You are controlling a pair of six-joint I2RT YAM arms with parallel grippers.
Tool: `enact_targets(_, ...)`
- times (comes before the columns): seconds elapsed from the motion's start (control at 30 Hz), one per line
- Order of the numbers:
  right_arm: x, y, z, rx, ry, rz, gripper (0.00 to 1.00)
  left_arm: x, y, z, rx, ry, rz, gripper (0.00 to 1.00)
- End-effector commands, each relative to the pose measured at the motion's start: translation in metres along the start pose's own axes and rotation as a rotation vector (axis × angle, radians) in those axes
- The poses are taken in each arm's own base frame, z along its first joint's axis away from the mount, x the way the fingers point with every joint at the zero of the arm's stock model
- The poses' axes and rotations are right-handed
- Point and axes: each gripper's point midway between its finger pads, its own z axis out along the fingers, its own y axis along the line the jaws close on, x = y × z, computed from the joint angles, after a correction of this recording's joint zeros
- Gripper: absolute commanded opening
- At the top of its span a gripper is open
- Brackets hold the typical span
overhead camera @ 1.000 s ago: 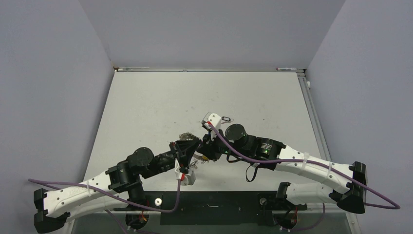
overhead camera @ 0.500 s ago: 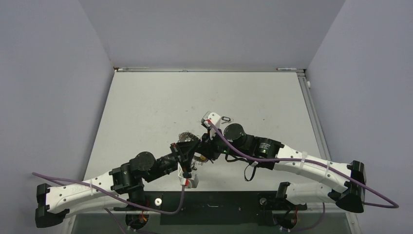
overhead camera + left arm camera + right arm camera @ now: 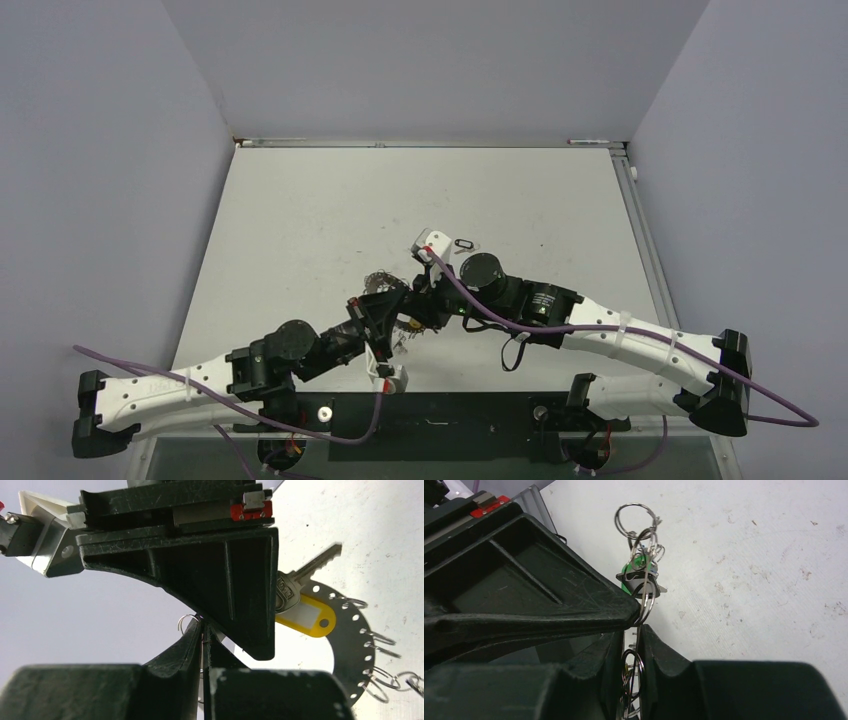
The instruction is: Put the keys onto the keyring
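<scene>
The left fingers (image 3: 202, 641) are pressed together, seemingly nipping a thin wire loop (image 3: 187, 622) to thread it. Beyond, the right fingers (image 3: 632, 645) pinch the keyring (image 3: 353, 645) edge-on, steadying it over the worktop (image 3: 380, 535); a yellow-tagged key (image 3: 304, 614) lies against it

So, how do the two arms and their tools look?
Both the left arm and right arm have white links with black joints, and a purple cable runs along each. The left tool and right tool have black, scratched, wedge-shaped fingers and a red tag at the base.
</scene>
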Motion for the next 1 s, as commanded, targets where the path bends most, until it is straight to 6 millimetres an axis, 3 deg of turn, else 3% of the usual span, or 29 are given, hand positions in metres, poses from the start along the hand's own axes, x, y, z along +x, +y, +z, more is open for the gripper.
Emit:
enact_targets(0.0,-0.042,0.043,-0.017,-0.181,-0.134,-0.058,0.22,0.016,0.014,-0.006,-0.069,0.096,0.041,0.0)
enact_targets(0.13,-0.04,0.046,-0.019,-0.203,-0.139,-0.068,0.42,0.015,0.014,-0.007,-0.075,0.097,0.052,0.0)
enact_targets(0.23,-0.04,0.047,-0.022,-0.207,-0.144,-0.074,0.49,0.015,0.013,-0.007,-0.076,0.099,0.056,0.0)
enact_targets(0.43,-0.052,0.041,-0.036,-0.162,-0.184,-0.08,0.55,0.015,0.013,-0.009,-0.088,0.1,0.058,0.0)
enact_targets(0.77,-0.088,0.028,-0.084,-0.075,-0.362,-0.129,0.58,0.009,0.021,-0.013,-0.148,0.067,0.025,0.0)
enact_targets(0.97,-0.087,0.017,-0.082,-0.023,-0.38,-0.125,0.56,0.006,0.029,-0.018,-0.196,0.043,-0.067,0.0)
